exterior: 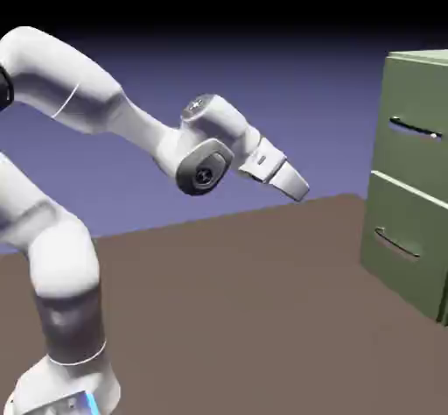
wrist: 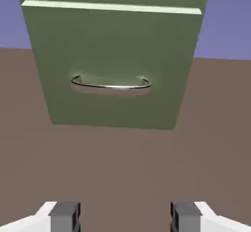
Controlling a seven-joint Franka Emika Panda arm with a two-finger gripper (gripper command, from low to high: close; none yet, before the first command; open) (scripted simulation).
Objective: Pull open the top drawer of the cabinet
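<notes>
The top drawer (exterior: 411,142) sits closed, high in the cabinet (exterior: 413,256) at the bench's (exterior: 227,317) right. This looks like the approach: the gripper (exterior: 296,186) hangs well apart from it, fingers (wrist: 64,215) spread wide, holding nothing. Next it must rise to the dark bar handle (exterior: 415,129), not the curved lower one (wrist: 111,83).

The olive-green cabinet (exterior: 418,186) is standing upright at the desk's right end. Its top drawer (exterior: 411,137) is sitting shut, flush with the front, its thin dark bar handle (exterior: 414,129) lying horizontal.
</notes>
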